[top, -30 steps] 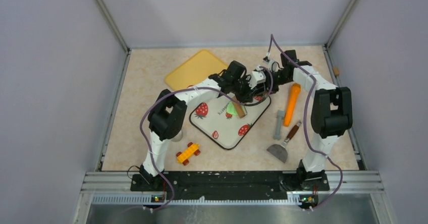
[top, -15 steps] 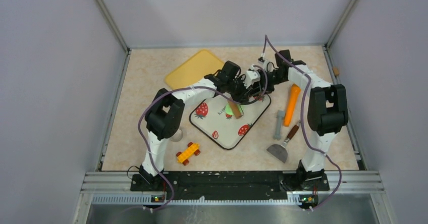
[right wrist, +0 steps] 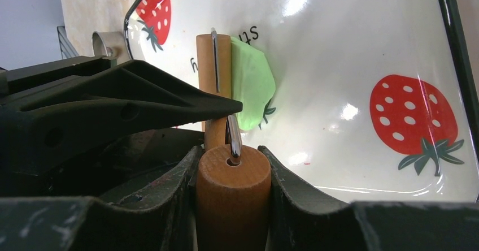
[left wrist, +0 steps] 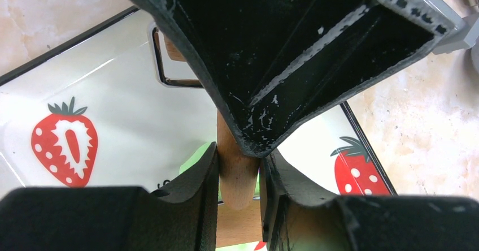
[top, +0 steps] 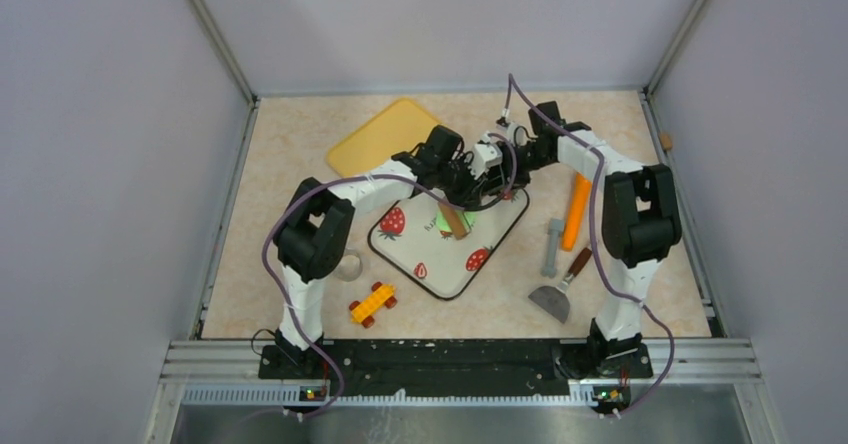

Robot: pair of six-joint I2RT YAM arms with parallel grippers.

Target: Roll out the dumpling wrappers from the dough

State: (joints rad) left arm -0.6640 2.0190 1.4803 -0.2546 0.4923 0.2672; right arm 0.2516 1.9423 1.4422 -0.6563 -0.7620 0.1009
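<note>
Trouble can come mostly from the rolling pin (top: 455, 220) itself. Your left jaws are closed tight on one wooden handle (left wrist: 237, 174), and your right jaws are closed on the other handle (right wrist: 233, 177), so both arms share one rigid tool. If one arm presses harder or moves faster, I think the roller (right wrist: 213, 64) tilts and the dough (right wrist: 253, 84) becomes thin on one side only, or a handle twists out of the jaws. The dough lies on the strawberry tray (top: 425, 259), partly under the roller and showing on both sides of it, already rather flat. It looks soft, so it may stick to the wood and lift with it. The tray only rests on the worktop (top: 290, 164), so a strong push could slide it. About writing: black letters are printed on the tray just beside the dough, but the roller hides part of them; I read only "st" and cannot give the word. No brand is visible.
</note>
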